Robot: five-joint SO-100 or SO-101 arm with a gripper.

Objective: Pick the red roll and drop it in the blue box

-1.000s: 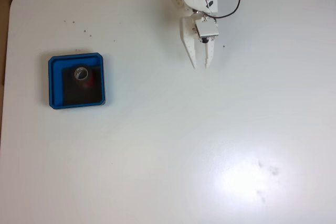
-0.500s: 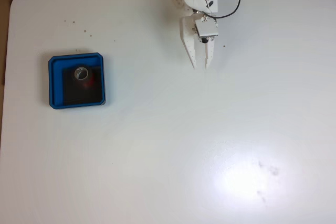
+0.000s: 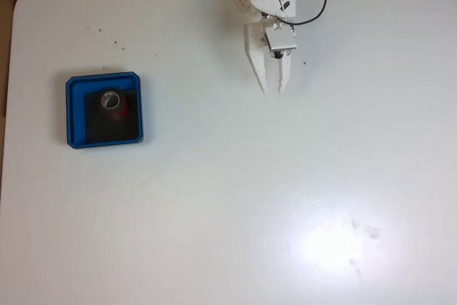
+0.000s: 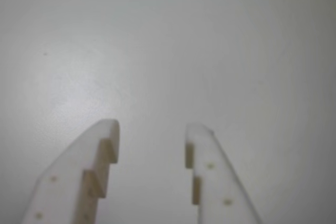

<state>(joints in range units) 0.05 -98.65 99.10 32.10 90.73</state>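
Roll (image 3: 111,101) in box (image 3: 73,110), fixed view left; tool (image 3: 273,90) well right.

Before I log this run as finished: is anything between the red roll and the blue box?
Nothing visible. The red roll already lies inside the blue box, on its black floor. The end effector is apart, open and empty.

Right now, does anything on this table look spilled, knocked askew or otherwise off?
Nothing stands out. The red roll lies flat inside the blue box, off-centre toward the top of its black floor in the fixed view. The gripper hovers apart from it, a gap between its fingers with nothing in it. The table has only a few faint specks.
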